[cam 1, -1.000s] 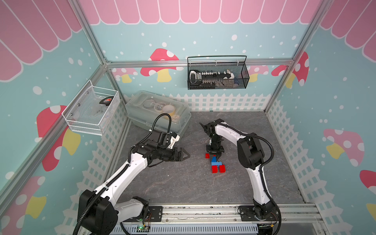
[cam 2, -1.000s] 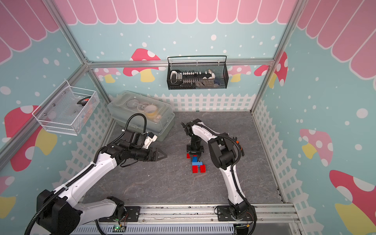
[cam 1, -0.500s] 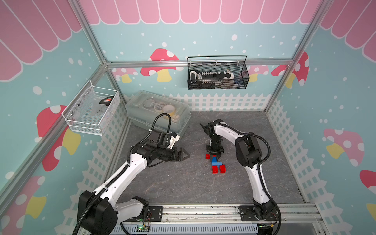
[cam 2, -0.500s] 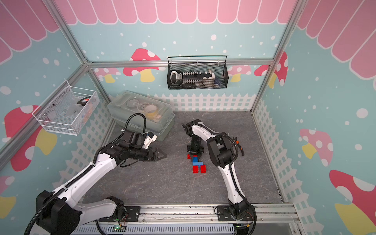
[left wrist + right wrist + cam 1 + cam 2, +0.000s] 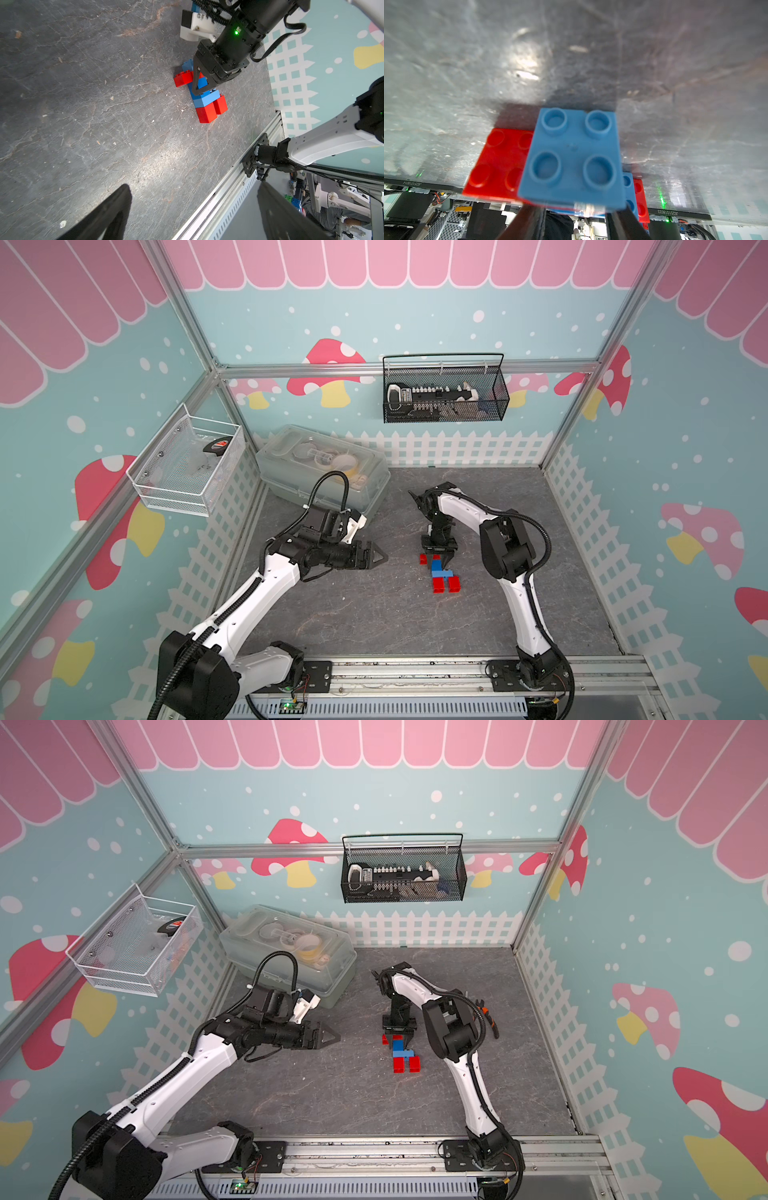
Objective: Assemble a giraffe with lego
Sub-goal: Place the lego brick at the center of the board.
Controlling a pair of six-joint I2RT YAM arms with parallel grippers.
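Grey floor (image 5: 374, 614), mushroom-print walls (image 5: 457, 315), rail (image 5: 415, 666) along the front edge. Back-left: one clear box (image 5: 324, 472). Then left gripper (image 5: 379, 558) hovering, fingers spread, empty. One giraffe (image 5: 441, 574) flat mid-floor, three red and three blue bricks. Over its neck, right gripper (image 5: 439, 561) straddling; cannot tell if pinching. Open floor in front.

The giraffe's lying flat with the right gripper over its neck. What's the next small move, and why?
Probably open the right gripper wide and lift it straight up. The giraffe looks complete and lies flat on the table; the fingers straddle its neck, and the left gripper hangs open, apart from it.
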